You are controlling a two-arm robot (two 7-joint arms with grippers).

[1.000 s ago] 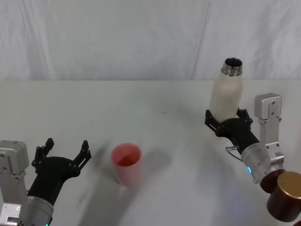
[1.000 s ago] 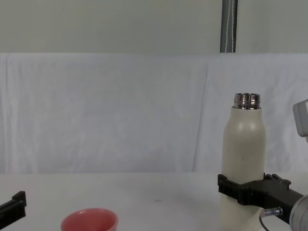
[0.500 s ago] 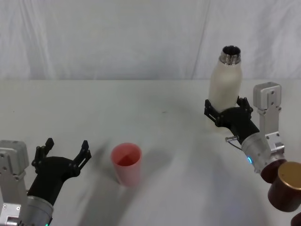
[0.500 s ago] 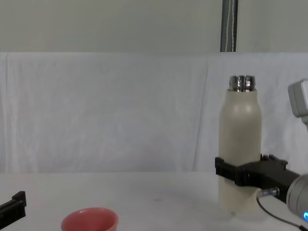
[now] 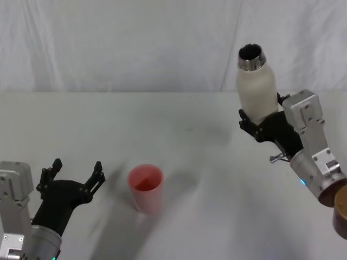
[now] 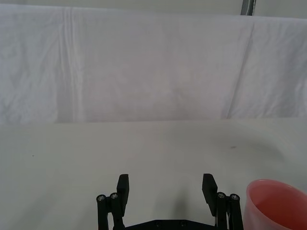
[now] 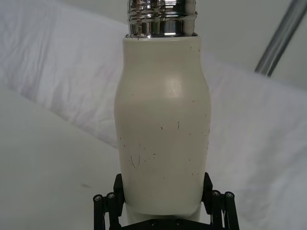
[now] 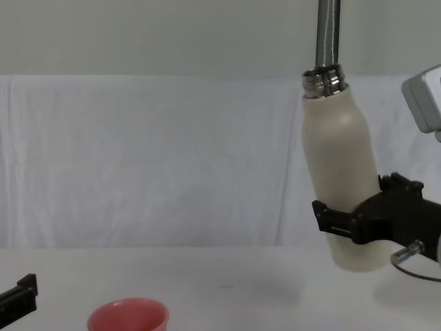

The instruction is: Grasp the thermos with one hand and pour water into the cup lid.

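My right gripper (image 5: 261,123) is shut on the lower body of the thermos (image 5: 255,91), a tall cream-white bottle with an open steel neck. The thermos (image 8: 340,181) hangs above the table at the right, its neck leaning slightly left. In the right wrist view the thermos (image 7: 163,124) stands between the black fingers (image 7: 106,207) of that gripper (image 7: 163,203). The cup lid (image 5: 145,188), a small pink cup, stands upright on the table left of centre, and its rim shows as the cup lid (image 8: 128,316) low in the chest view. My left gripper (image 5: 75,174) rests open to the left of the cup lid (image 6: 277,203).
A white cloth hangs as a backdrop behind the table. A vertical metal pole (image 8: 327,34) stands behind the backdrop at the right. A brown cylindrical part (image 5: 340,214) of my right arm shows at the lower right edge.
My right gripper has lifted the thermos off the table and carried it up and slightly left, tilting its neck leftward. The cup lid and my left gripper have stayed in place.
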